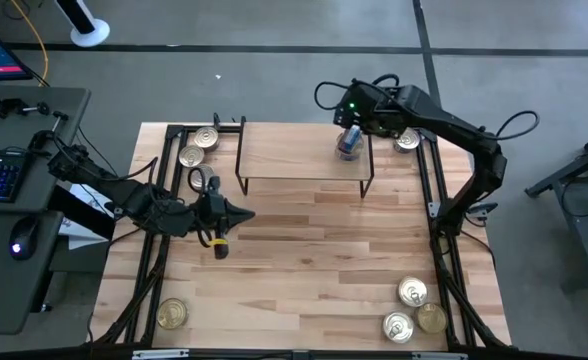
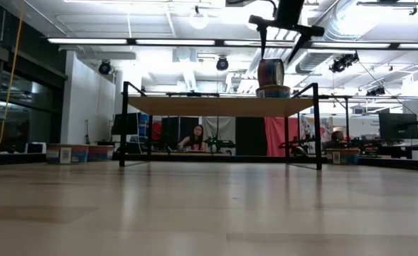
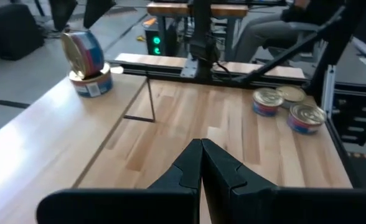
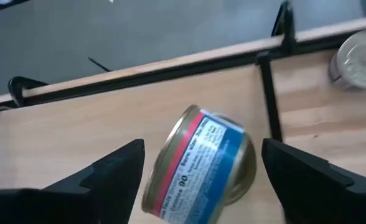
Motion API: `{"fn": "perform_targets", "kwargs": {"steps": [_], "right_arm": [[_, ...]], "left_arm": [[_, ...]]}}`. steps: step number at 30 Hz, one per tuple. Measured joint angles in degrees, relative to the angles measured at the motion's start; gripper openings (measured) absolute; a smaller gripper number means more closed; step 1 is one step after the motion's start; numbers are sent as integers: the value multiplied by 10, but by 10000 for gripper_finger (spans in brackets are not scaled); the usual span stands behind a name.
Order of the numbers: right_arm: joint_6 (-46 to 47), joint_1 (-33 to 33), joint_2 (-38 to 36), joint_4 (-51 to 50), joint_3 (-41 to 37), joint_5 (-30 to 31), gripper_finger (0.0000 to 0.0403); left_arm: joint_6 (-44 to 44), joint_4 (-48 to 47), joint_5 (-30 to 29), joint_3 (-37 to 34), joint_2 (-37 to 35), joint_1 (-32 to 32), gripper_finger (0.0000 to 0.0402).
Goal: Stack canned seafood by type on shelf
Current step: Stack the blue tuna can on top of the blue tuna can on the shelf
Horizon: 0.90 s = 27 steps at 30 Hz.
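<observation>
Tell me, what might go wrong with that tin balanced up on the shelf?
The blue tin stands on its edge atop a flat tin near the shelf corner, and the right gripper is open around it, not holding it. It could roll or tip off and drop to the table. If the gripper nudges it while moving, it might knock the lower tin too. The left gripper is shut and far away, so it likely can't help.

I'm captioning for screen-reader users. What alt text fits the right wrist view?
A blue-and-red labelled tin stands tilted on edge atop a flat tin on the light-wood shelf, between the right gripper's wide-open jaws. Another tin lies on the tabletop beyond the shelf's black leg.
</observation>
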Motion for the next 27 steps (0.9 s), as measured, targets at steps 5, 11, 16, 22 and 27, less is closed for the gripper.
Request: {"fn": "perform_targets", "kwargs": {"steps": [5, 11, 16, 22, 27], "right_arm": [[18, 0, 0, 50, -32, -20, 314], [32, 0, 0, 53, -53, -25, 314], [32, 0, 0, 53, -54, -25, 306], [33, 0, 0, 53, -54, -30, 222], [41, 0, -1, 54, -54, -29, 171]], "left_arm": [[0, -19, 8, 0, 0, 0, 0], [0, -42, 9, 0, 0, 0, 0], [0, -42, 8, 0, 0, 0, 0], [0, -42, 8, 0, 0, 0, 0], [0, -43, 8, 0, 0, 0, 0]]}}
